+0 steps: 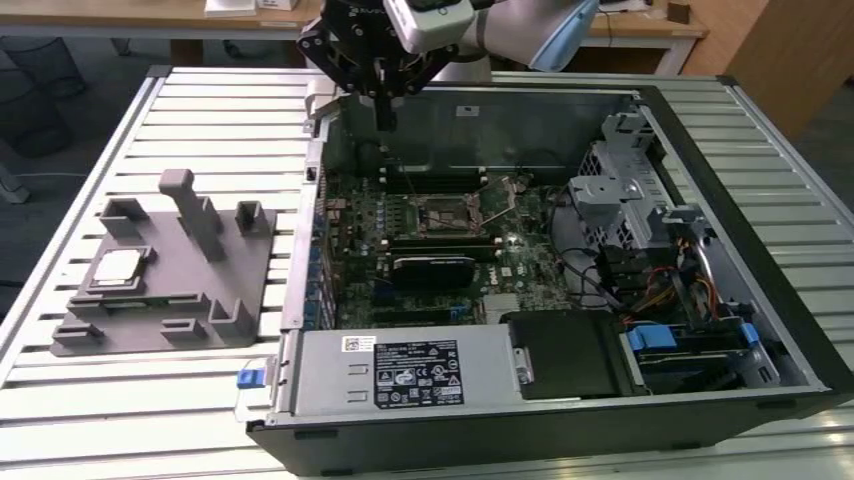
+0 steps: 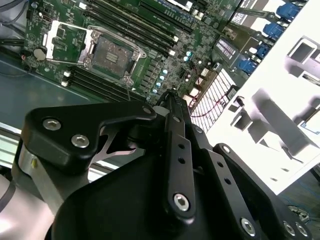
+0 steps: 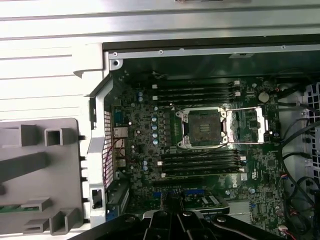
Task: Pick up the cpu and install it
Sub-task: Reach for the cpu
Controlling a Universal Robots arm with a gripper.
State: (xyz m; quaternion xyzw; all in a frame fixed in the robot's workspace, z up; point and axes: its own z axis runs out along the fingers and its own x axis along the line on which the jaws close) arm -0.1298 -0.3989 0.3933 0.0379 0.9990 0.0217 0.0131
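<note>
Lying open toward the near edge of the slatted table (image 1: 200, 110), computer case (image 1: 534, 435); power supply box (image 1: 400, 372) along its near side.

Grey holder block (image 1: 174, 290) by the table edge on the exterior view's left, just beside the case; cpu (image 1: 118, 268) flat on the block, metal top up, nothing touching it.

Mid-case, socket (image 1: 441, 212) on the motherboard; both wrist views show its metal frame swung aside and the socket (image 3: 202, 127) bare.

Toward the table's far edge, gripper (image 1: 384, 125) hangs above the motherboard's middle, left of the socket, well apart from the cpu; fingers pressed together into one narrow bar, nothing between them, touching nothing; second wrist view agrees, gripper (image 2: 172, 100) tips meeting.
</note>
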